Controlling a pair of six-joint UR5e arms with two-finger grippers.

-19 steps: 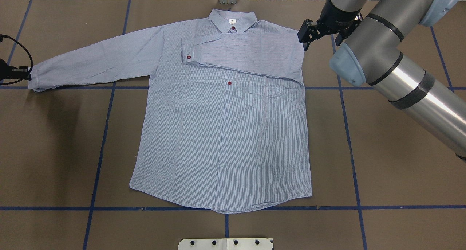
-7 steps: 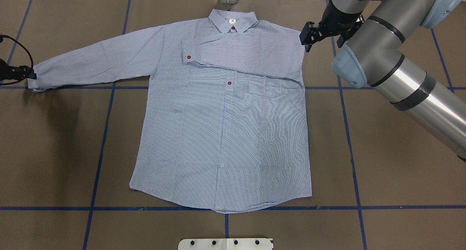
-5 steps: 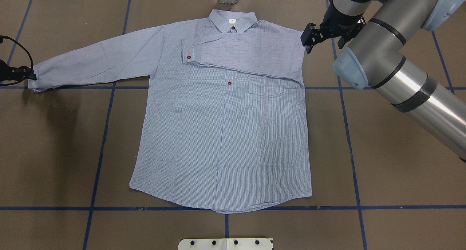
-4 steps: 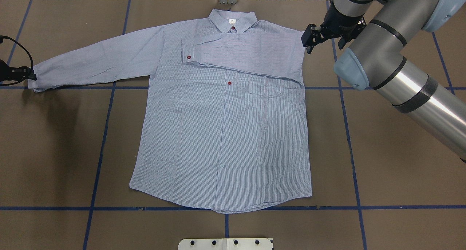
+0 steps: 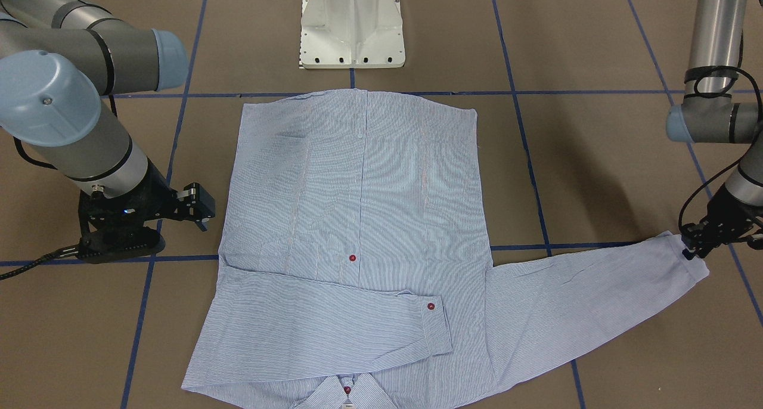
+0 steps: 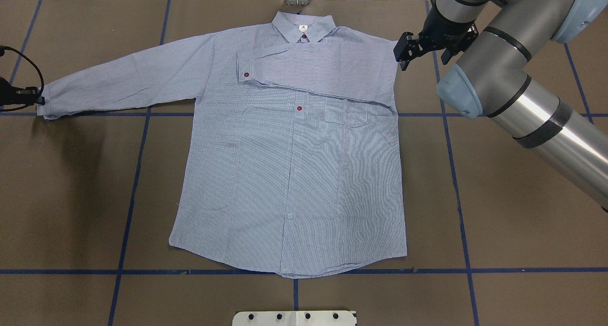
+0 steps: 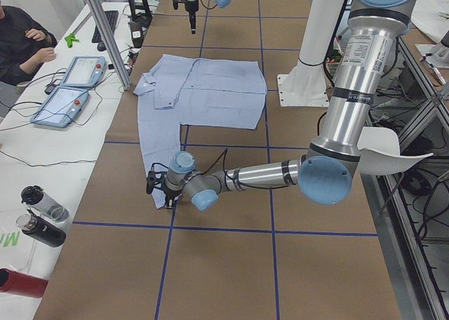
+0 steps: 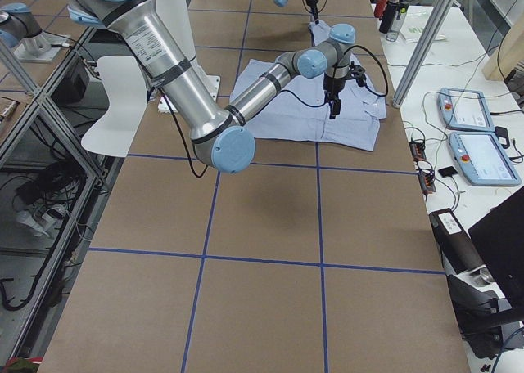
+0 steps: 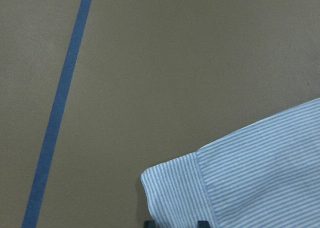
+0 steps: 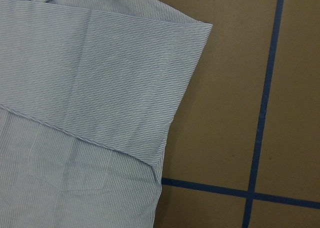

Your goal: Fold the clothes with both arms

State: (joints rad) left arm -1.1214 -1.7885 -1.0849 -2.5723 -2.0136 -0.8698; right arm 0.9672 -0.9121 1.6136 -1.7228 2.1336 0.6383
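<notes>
Two grippers logged, taken in overhead order. Far left: found left gripper (image 6: 39, 99) low at the cuff (image 9: 175, 188) of the outstretched sleeve (image 6: 128, 86), fingertips (image 9: 149, 223) spread either side of the cuff's edge, not clamped. Centre: found shirt (image 6: 289, 174) flat on the brown table (image 6: 498, 197), buttoned front up, collar at the far side from the robot, other sleeve (image 6: 323, 71) folded across the chest. Right: found right gripper (image 6: 403, 57) just beside the folded shoulder, clear of the cloth; cannot tell whether spread or closed.
</notes>
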